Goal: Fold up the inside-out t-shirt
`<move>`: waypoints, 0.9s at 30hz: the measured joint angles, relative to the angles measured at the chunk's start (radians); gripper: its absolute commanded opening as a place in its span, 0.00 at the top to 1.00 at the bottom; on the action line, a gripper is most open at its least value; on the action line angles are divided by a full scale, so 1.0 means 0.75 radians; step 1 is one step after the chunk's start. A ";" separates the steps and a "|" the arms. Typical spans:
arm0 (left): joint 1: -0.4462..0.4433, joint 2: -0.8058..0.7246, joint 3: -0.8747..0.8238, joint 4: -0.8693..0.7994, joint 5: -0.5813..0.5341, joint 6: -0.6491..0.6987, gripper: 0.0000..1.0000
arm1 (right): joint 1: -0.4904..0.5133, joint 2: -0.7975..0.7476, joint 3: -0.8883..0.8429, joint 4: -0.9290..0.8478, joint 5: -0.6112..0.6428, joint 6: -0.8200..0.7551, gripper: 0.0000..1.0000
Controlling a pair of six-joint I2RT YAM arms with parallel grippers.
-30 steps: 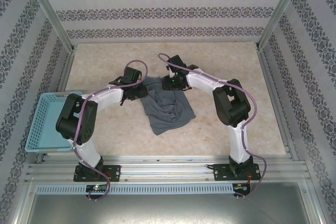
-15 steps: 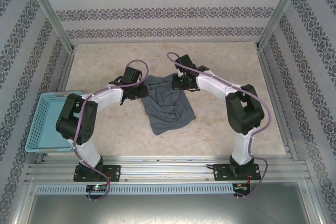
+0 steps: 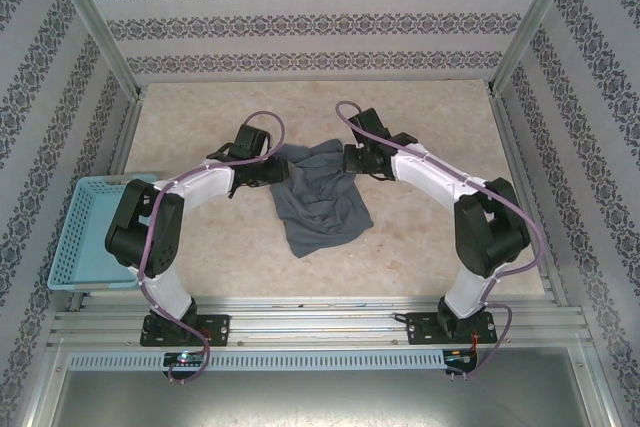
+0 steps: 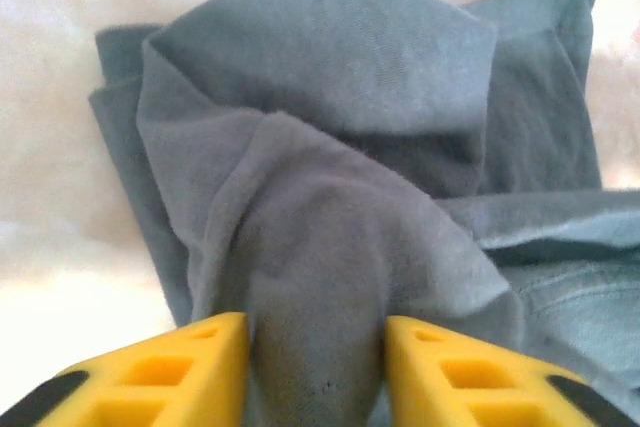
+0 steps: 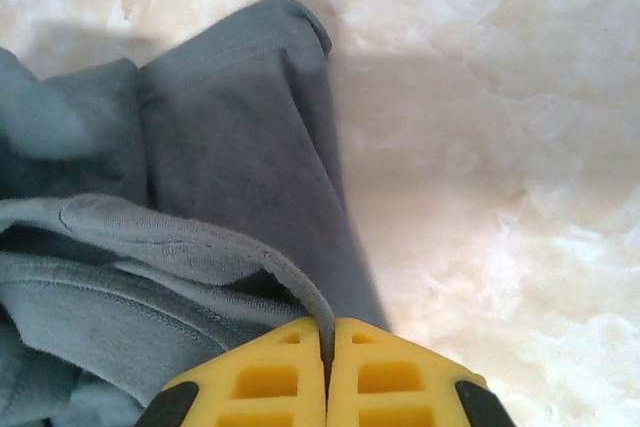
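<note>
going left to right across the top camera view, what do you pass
light-blue basket → left arm's base → t-shirt → right arm's base

Seeing left tool parted around a raised ridge of inside-out t-shirt, cloth filling the gap between yellow fingers; rest crumpled on pale counter.

3 patterned walls enclose a beige, seemingly marbled tabletop.
</note>
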State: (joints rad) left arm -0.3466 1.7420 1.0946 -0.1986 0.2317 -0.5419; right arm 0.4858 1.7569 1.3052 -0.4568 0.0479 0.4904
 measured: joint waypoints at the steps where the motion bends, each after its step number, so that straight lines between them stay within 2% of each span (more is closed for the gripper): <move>1: -0.004 -0.002 0.011 -0.016 -0.016 0.006 0.39 | 0.000 0.022 0.024 -0.003 -0.011 -0.001 0.99; 4: -0.025 -0.021 0.048 -0.088 -0.093 0.050 0.27 | -0.002 0.099 0.102 -0.002 -0.058 -0.007 0.96; 8: -0.098 -0.037 0.129 -0.179 -0.188 0.112 0.20 | 0.001 0.185 0.194 -0.012 -0.107 -0.010 0.95; 13: -0.168 -0.012 0.234 -0.245 -0.256 0.162 0.23 | 0.001 0.202 0.241 -0.035 -0.129 -0.004 0.95; 19: -0.176 0.141 0.344 -0.287 -0.321 0.194 0.46 | 0.001 0.216 0.275 -0.044 -0.135 -0.002 0.97; 24: -0.176 0.230 0.362 -0.321 -0.342 0.207 0.74 | -0.009 0.251 0.276 -0.045 -0.149 0.006 0.98; 27: -0.175 0.233 0.362 -0.331 -0.362 0.197 0.86 | -0.017 0.268 0.280 -0.050 -0.153 0.006 0.99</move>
State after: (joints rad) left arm -0.4778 1.9171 1.3663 -0.4465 -0.0395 -0.3943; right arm 0.4728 1.9579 1.5154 -0.4942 -0.0666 0.4946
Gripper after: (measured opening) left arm 0.197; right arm 0.059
